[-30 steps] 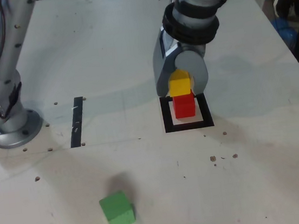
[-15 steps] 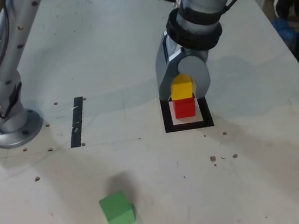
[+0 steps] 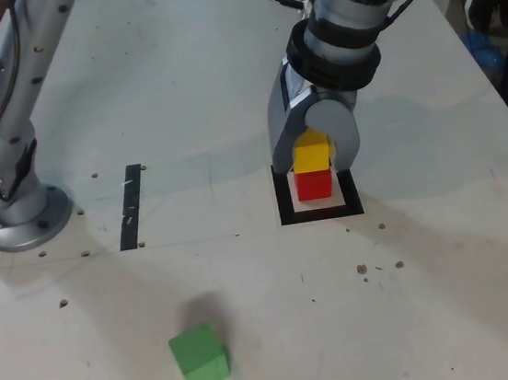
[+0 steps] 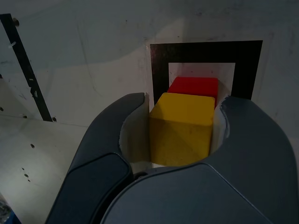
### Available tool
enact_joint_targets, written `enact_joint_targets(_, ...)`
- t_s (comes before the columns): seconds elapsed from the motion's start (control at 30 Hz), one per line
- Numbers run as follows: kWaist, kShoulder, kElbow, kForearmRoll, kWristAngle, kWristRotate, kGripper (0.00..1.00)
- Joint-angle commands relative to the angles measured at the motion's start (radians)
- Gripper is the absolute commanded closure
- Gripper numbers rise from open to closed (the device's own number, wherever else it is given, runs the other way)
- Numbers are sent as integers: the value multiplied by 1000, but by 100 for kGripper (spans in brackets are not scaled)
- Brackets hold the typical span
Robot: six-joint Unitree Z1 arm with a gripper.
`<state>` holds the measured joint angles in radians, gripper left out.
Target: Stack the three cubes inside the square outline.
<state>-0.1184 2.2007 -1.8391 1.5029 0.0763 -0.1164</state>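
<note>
My gripper (image 3: 314, 157) is down over the square outline (image 3: 284, 207), right of centre on the table (image 3: 222, 83) in the exterior view, and my jaws are opening around the yellow cube (image 3: 311, 157). From the wrist view the yellow cube (image 4: 182, 128) sits squarely between my two dark grey jaws, one curved pad on each side of it (the pads look close to its faces, though I cannot make out every edge of contact). Below it is the red cube (image 3: 313, 185), standing on the white centre of the outline, and the yellow one rests directly on top of it, edges roughly lined up. The wrist view shows just a sliver of the red cube (image 4: 194, 86) peeking out past the yellow, with the black frame of the outline (image 4: 205, 49) beyond.

The green cube (image 3: 200, 358) is well apart from all this, out on the near part of the table towards the exterior view's left, lying alone and a little skewed. Between it and the stack, further left, runs a straight black tape strip (image 3: 132, 207), and my arm's base (image 3: 11, 215) sits at the far left edge of that view.
</note>
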Motion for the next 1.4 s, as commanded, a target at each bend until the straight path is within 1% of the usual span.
enact_joint_targets(0.0,0,11,-8,2,0,8,52)
enact_joint_targets(0.07,0,14,-11,3,-1,13,46)
enact_joint_targets(0.17,0,17,-12,4,-1,15,42)
enact_joint_targets(0.27,0,17,-12,4,-2,15,34)
enact_joint_targets(0.4,0,17,-13,5,-1,17,21)
enact_joint_targets(0.6,-1,7,-13,13,4,17,5)
enact_joint_targets(0.7,-12,-23,-13,20,9,16,1)
enact_joint_targets(0.8,-40,-80,-23,26,19,59,1)
enact_joint_targets(0.93,-118,-179,-40,48,48,144,0)
enact_joint_targets(1.03,-194,-236,-42,70,57,160,0)
enact_joint_targets(1.2,-351,-289,-14,91,33,137,0)
enact_joint_targets(1.37,-540,-306,52,98,15,122,1)
